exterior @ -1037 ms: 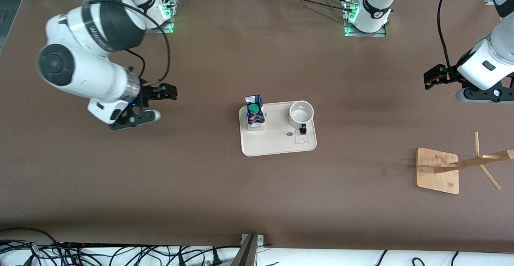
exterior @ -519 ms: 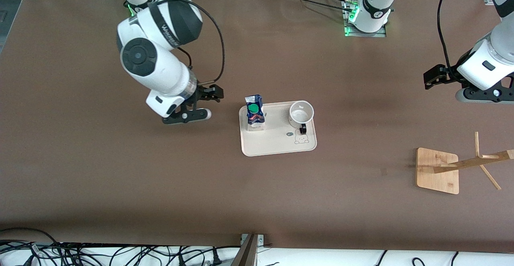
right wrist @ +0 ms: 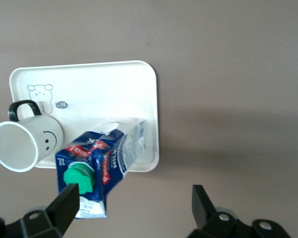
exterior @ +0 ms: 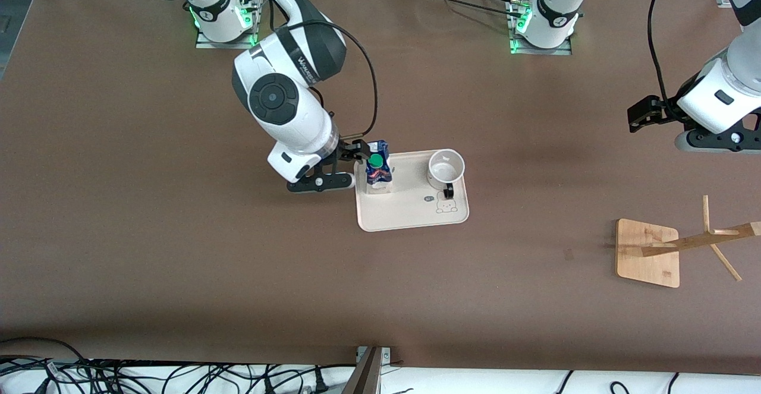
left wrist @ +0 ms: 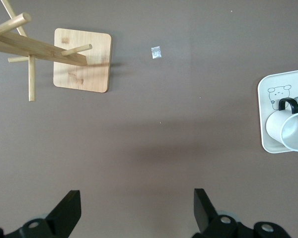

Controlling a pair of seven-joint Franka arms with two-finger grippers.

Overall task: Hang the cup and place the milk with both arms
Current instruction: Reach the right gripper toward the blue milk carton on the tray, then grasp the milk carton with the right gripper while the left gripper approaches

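Cream tray (exterior: 410,216) with a bear drawing (exterior: 446,205) lies mid-table. Wooden rack (exterior: 684,245), square base and pegged post, stands toward the left arm's end. Black cables (exterior: 119,376) run along the table's near edge

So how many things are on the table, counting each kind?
Milk cartons: 1, the milk standing on the tray.
Cups: 1, the cup also on the tray.
Trays: 1, the tray.
Wooden racks: 1, the rack, toward the left arm's end of the table.
Total: 4
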